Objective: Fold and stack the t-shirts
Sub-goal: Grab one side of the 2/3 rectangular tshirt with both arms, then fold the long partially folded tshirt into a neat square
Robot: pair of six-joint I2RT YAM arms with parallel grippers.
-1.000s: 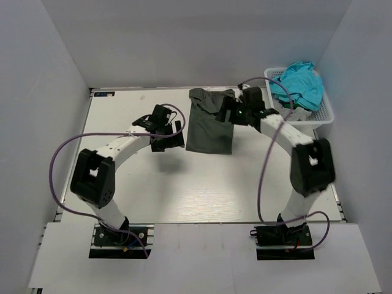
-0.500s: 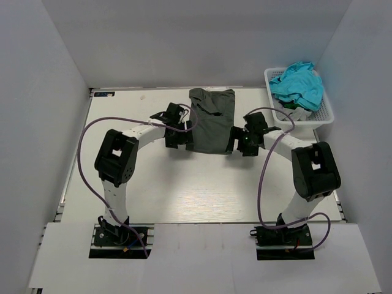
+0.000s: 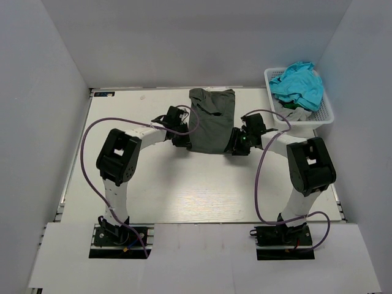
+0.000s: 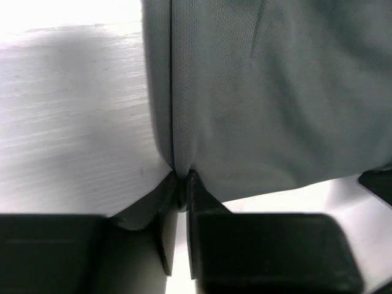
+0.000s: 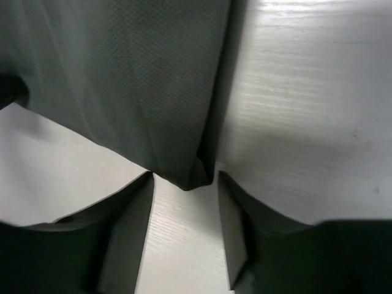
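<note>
The dark grey t-shirt (image 3: pixel 211 119) is laid flat as a long folded strip at upper centre of the table (image 3: pixel 153 190). Its lower left corner is pinched in the closed left gripper (image 4: pixel 182 184). The right gripper (image 5: pixel 185 180) is parted, with the lower right corner lying ungripped between its fingers. A turquoise t-shirt (image 3: pixel 297 82) is heaped in the basket (image 3: pixel 326 110), upper right

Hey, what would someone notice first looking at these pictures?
A dark charcoal-grey cloth t-shirt lies folded lengthwise at far centre, the left hand pinching one near corner, the open right hand straddling the other. At the far right, a white plastic lattice basket holds a crumpled turquoise t-shirt.
</note>
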